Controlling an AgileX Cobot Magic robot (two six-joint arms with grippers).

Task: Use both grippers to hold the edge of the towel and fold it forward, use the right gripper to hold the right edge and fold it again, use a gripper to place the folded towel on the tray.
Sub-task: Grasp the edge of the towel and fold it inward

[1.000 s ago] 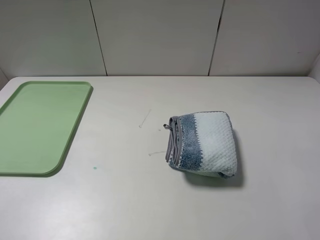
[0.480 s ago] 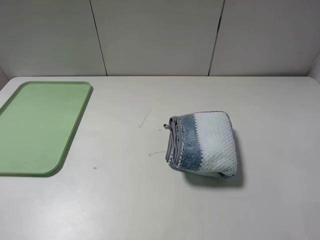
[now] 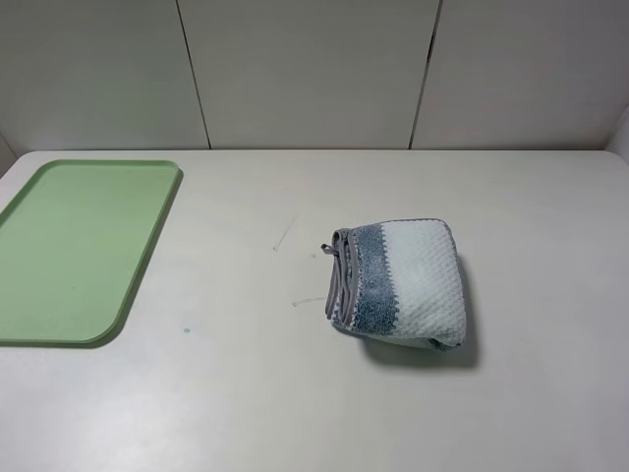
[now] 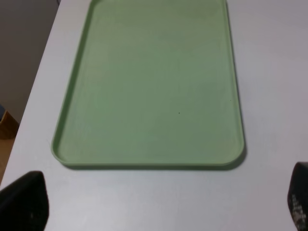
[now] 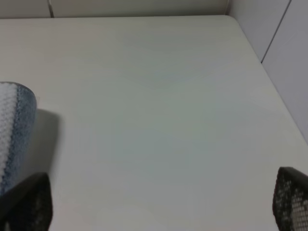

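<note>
The towel (image 3: 401, 283) lies folded into a small thick bundle right of the table's middle, its grey bound edges (image 3: 339, 277) stacked on its left side. The pale-green tray (image 3: 77, 246) sits bare at the far left. Neither arm shows in the exterior high view. In the left wrist view the tray (image 4: 154, 86) fills the frame, and my left gripper (image 4: 161, 202) hangs open short of it with nothing between its fingertips (image 4: 24, 199). My right gripper (image 5: 159, 202) is open too, over bare table, with a corner of the towel (image 5: 14, 125) beside one fingertip (image 5: 26, 202).
The white table (image 3: 295, 393) runs to a panelled wall at the back. Its right edge and corner (image 5: 240, 29) show in the right wrist view. Faint scratches (image 3: 285, 234) mark the surface left of the towel.
</note>
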